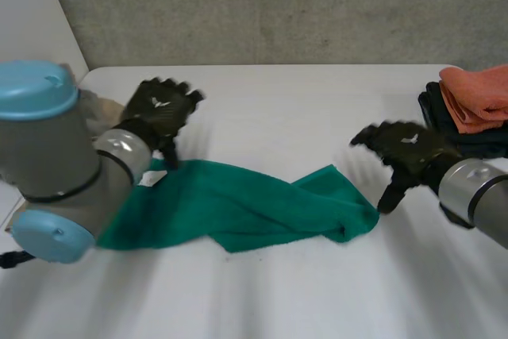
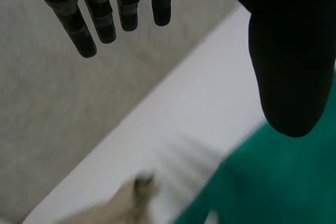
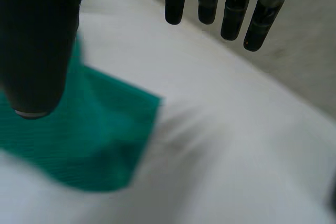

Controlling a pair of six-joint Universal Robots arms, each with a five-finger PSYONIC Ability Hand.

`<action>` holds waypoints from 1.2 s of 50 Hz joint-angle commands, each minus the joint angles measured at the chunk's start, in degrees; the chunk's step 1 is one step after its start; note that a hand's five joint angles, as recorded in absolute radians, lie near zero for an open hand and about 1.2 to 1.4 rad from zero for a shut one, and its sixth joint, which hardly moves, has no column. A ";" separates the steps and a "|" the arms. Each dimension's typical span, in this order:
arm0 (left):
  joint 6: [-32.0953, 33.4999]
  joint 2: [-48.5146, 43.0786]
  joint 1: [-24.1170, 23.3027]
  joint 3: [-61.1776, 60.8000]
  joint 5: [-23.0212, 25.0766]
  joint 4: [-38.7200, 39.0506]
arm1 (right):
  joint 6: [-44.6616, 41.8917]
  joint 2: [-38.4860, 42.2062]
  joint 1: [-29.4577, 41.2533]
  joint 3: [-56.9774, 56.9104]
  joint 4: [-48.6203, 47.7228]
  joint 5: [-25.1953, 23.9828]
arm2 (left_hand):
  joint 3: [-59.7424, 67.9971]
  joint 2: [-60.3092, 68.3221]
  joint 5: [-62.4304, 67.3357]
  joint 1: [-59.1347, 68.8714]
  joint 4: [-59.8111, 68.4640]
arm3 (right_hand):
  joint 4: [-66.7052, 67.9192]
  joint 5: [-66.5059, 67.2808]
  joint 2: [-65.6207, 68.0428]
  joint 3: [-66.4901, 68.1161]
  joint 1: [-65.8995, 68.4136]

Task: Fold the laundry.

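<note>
Head view — green cloth (image 1: 238, 200) partly behind left arm (image 1: 55, 156); left hand (image 1: 159, 113), right hand (image 1: 409, 148) spread.

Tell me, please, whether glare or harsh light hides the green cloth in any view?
Head view: even light, no glare on the white table, and the green cloth reads plainly. Left wrist view: the left hand is a dark silhouette, its thumb covering part of the cloth. Right wrist view: the right hand likewise, thumb in front of the cloth.
</note>
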 commanded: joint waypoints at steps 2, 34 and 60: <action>11.77 -12.02 5.79 5.13 6.03 -5.58 | 2.49 6.63 5.94 -0.29 2.83 1.57 | 4.10 4.49 3.26 4.92 4.52 | -1.71 -1.54 -0.91 -0.34 0.10; 10.80 -20.29 4.21 22.53 2.80 5.92 | -4.35 11.29 9.19 -9.67 -16.69 9.66 | 68.17 68.56 67.33 68.99 68.59 | 66.54 66.72 67.35 67.91 68.36; 9.48 3.62 0.51 -5.04 -7.06 36.69 | -9.19 6.47 8.67 -19.37 -22.43 8.43 | 68.17 68.56 67.33 68.99 68.59 | 66.54 66.72 67.35 67.91 68.36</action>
